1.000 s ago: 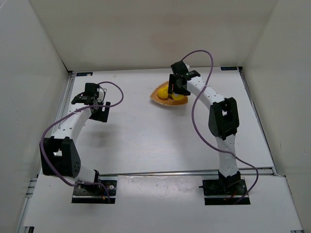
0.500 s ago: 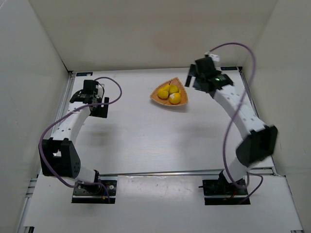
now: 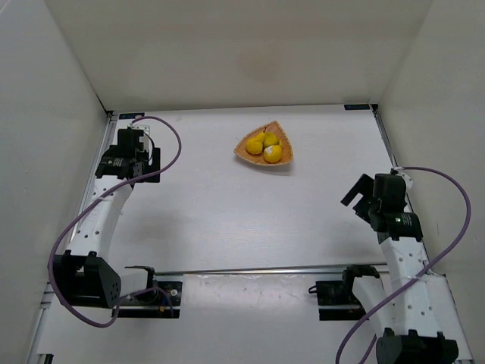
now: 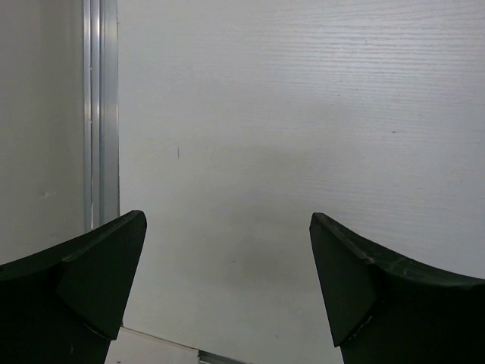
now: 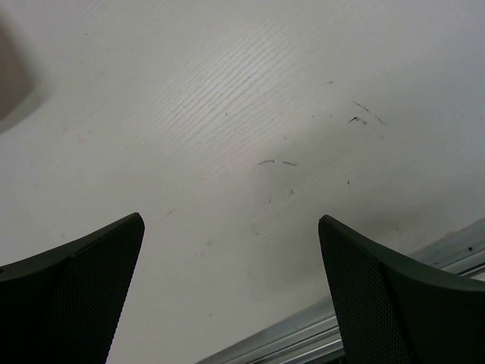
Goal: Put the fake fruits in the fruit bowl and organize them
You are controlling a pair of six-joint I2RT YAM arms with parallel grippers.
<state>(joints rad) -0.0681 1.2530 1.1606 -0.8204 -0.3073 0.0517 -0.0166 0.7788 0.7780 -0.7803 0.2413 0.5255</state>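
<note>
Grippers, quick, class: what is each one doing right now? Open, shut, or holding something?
Left gripper: open, holding nothing.
Right gripper: open, holding nothing.

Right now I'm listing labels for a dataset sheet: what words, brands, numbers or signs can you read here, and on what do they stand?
No text can be read in any view.
On the fruit bowl and the fake fruits: no marking shows.
Two blue strips at the far corners of the table: too small to tell whether they bear print.
Both wrist views: bare surface, no print.
</note>
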